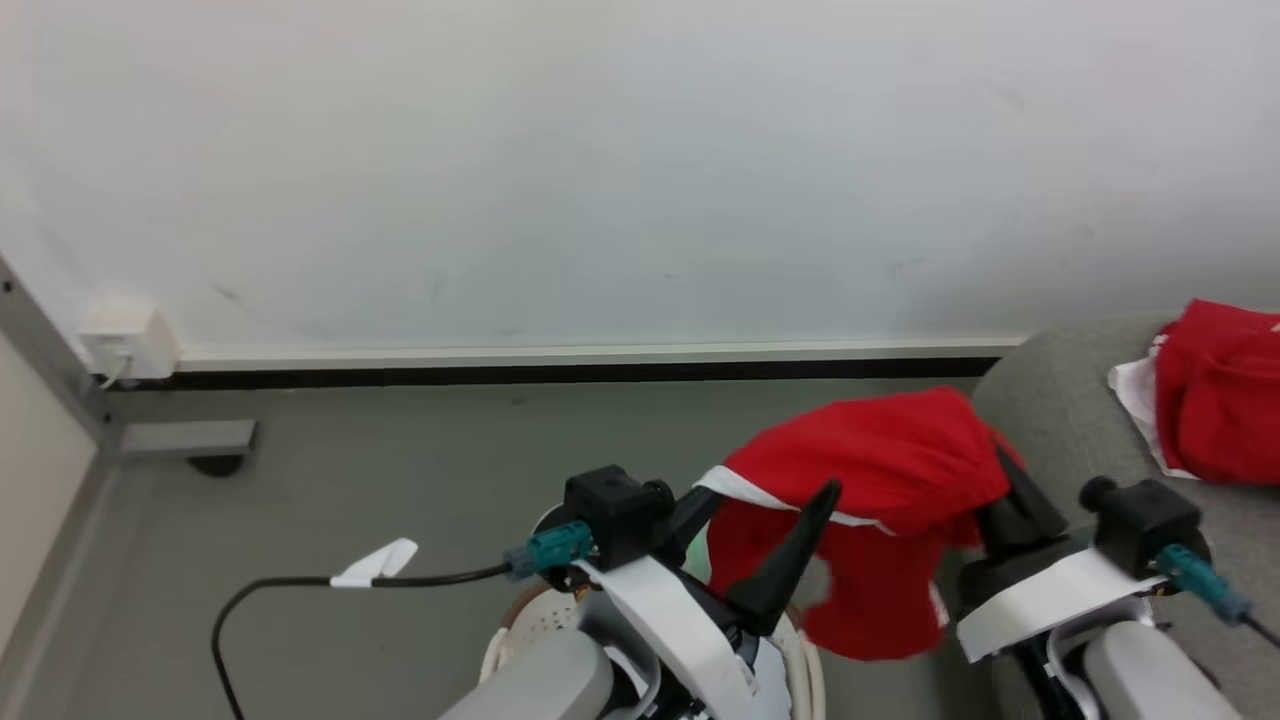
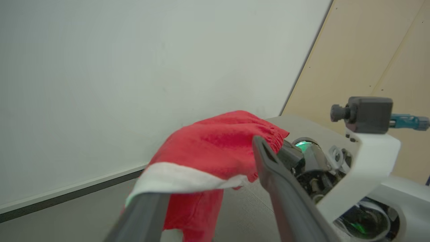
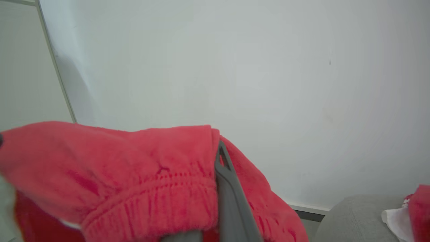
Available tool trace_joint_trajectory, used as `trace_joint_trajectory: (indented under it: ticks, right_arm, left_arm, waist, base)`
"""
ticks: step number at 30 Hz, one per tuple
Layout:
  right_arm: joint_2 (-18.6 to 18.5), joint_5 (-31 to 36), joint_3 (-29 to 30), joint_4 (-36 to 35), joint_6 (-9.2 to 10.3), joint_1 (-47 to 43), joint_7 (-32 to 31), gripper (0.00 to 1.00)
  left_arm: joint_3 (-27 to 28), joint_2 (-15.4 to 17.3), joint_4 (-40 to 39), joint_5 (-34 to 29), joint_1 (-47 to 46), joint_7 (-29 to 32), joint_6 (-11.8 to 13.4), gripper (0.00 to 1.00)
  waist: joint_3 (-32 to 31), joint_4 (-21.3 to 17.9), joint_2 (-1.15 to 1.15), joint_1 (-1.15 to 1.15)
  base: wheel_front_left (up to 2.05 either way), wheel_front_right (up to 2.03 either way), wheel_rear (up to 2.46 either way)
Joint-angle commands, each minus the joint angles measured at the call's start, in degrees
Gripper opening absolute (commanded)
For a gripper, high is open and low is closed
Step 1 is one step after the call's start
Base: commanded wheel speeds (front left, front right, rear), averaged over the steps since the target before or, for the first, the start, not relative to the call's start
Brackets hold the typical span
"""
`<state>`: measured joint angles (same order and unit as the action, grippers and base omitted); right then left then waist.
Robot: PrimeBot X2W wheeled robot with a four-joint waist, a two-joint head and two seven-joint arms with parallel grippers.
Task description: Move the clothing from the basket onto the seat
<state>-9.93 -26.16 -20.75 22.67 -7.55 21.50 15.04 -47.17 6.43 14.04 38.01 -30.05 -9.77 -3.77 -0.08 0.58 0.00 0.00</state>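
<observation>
Hanging just left of the seat [image 1: 1060, 420], the shorts [image 1: 880, 460] are pinched at the waistband by the right gripper [image 1: 1010, 475]; the basket [image 1: 545, 620] sits farther left, and 1 garment [image 1: 1220, 400] already lies on the seat. Left wrist view: the left gripper [image 2: 208, 201] has its 2 fingers spread, white trim draped over 1 finger [image 2: 141, 222]. Right wrist view: jaws clamped on the waistband, seat at lower right. Swinging toward the seat, the trim could snag that finger and tug the shorts free, dropping them short of the seat.
</observation>
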Motion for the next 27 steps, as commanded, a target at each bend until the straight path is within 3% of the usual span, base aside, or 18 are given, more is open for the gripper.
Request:
trace_joint_trajectory:
  ticks: [1,20,27]
  right_arm:
    - [-0.7,-0.59,0.85,-0.55,0.13,-0.56,0.19,0.0]
    - [-7.9,0.46,16.5,-14.11,0.13,-2.18,0.18,0.0]
    - [-7.46,0.69,18.44,-16.9,0.13,-5.11,0.19,0.0]
  left_arm:
    - [-0.21,0.33,0.14,0.85,0.76,-0.62,-0.2,1.0]
    - [-1.19,0.32,4.37,-1.75,0.51,-4.53,-1.23,1.0]
    - [-0.9,0.68,6.06,-4.44,-0.38,-5.24,-1.32,1.0]
  waist:
    - [0.23,-1.71,0.0,0.0]
    - [2.87,-20.66,0.0,0.0]
    - [4.33,-26.55,0.0,0.0]
  base:
    - [0.0,0.0,0.0]
    - [0.0,0.0,0.0]
    - [0.0,0.0,0.0]
